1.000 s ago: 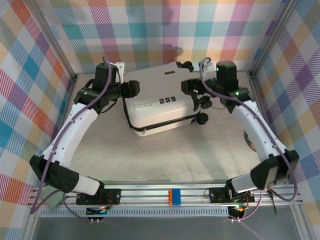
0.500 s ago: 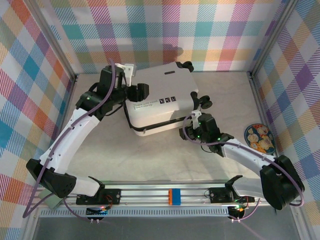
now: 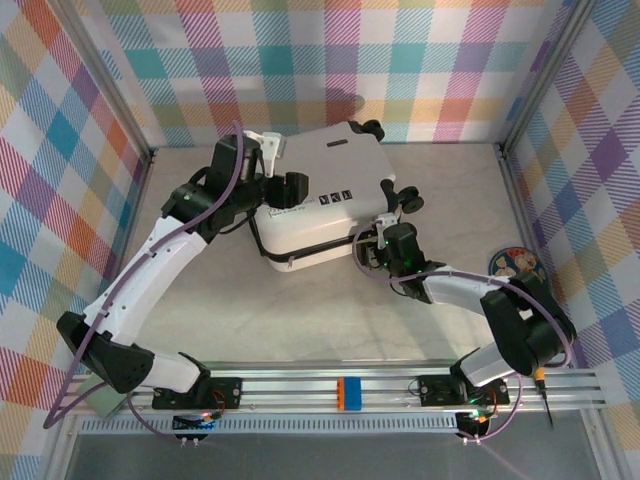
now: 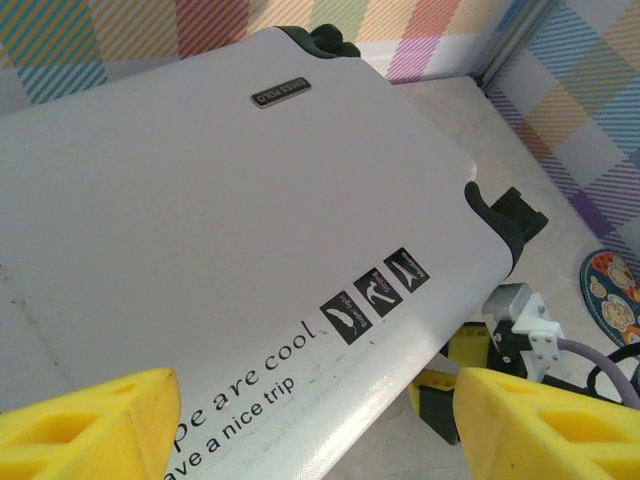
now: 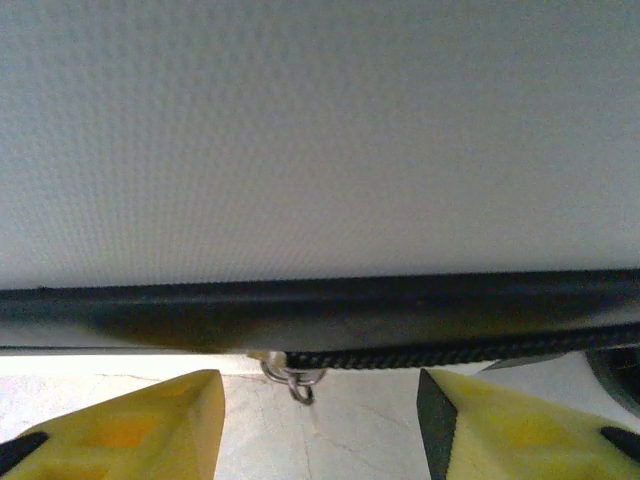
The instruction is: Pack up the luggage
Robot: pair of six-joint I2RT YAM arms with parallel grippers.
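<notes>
The luggage (image 3: 320, 205) lies shut and flat on the table, white shell up, black wheels (image 3: 408, 203) to the right. My left gripper (image 3: 290, 190) hangs open over its left part; in the left wrist view the yellow fingers (image 4: 90, 425) flank the printed lid (image 4: 250, 200). My right gripper (image 3: 372, 250) sits low at the luggage's front edge. Seen from the right wrist, it (image 5: 320, 430) is open with the black zipper band (image 5: 320, 310) and a metal zipper pull (image 5: 293, 377) just ahead, untouched.
A colourful plate (image 3: 518, 268) lies at the right by the frame post, also seen from the left wrist as a plate (image 4: 612, 300). Checked walls close in the back and both sides. Bare tabletop (image 3: 300, 310) stretches in front of the luggage.
The right arm swung from the luggage's right rear side down to its front edge, and its jaws narrowed. The left gripper shifted right over the lid.
</notes>
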